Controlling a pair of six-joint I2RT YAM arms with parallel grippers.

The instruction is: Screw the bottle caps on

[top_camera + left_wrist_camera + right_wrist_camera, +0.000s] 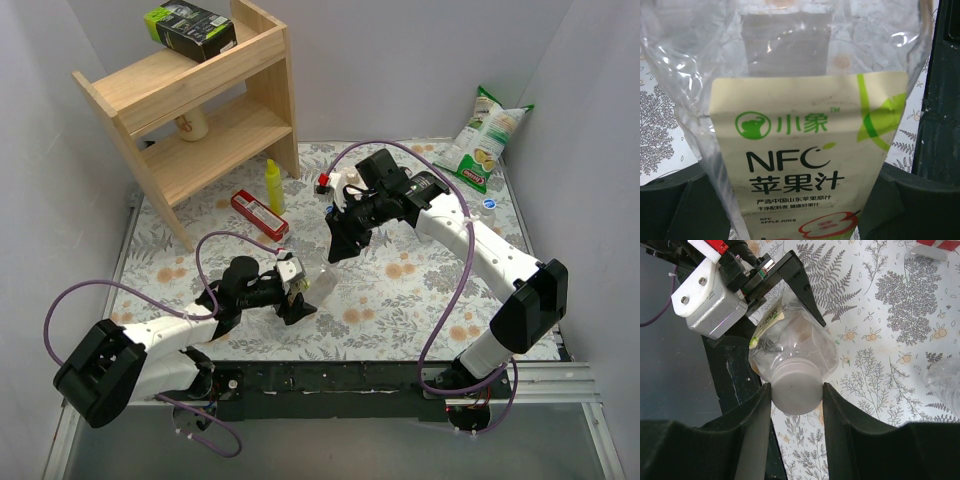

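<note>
Left jaws clench the labelled bottle point(805, 165) mid-frame in the top view, long axis pointing upper right at the right jaws, which straddle the white cap point(797, 392) on its neck; squeezing or loose, cannot tell.

Clear labelled bottle point(790, 337), tilted, white cap point(796, 392) on its neck

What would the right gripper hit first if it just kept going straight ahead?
The white cap on the clear bottle that the left gripper holds. It sits dead ahead of the right gripper, between its fingertips. Depth is unclear, so they may already touch it.
</note>
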